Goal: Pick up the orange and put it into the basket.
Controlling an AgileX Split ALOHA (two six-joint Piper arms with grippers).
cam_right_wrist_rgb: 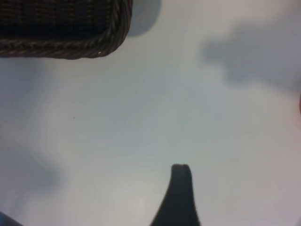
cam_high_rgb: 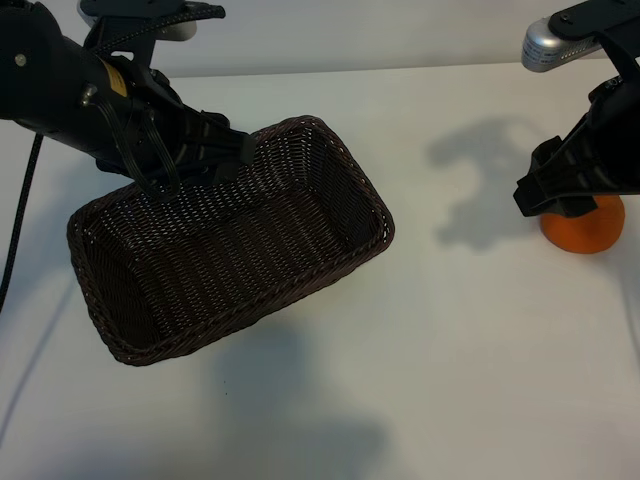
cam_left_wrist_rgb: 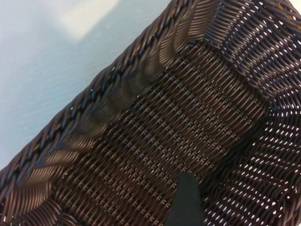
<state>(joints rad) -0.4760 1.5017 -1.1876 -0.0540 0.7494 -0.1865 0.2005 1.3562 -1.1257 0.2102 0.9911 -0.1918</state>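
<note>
The right hand (cam_high_rgb: 572,195) covers the top of the orange (cam_high_rgb: 585,232). The left hand (cam_high_rgb: 215,150) hides part of the basket (cam_high_rgb: 300,250) rim beneath it, so any grip cannot be judged.

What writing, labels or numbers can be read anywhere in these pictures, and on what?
None can be read.
Small yellow sticker on the left arm: too small to read.
The basket, orange and table carry no text.

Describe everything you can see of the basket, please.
The basket is rectangular, dark brown woven wicker with rounded corners, a braided rim and sloping sides. It is empty and looks tilted, one end raised off the white table. The left gripper is at its far long rim, one finger showing inside it.
</note>
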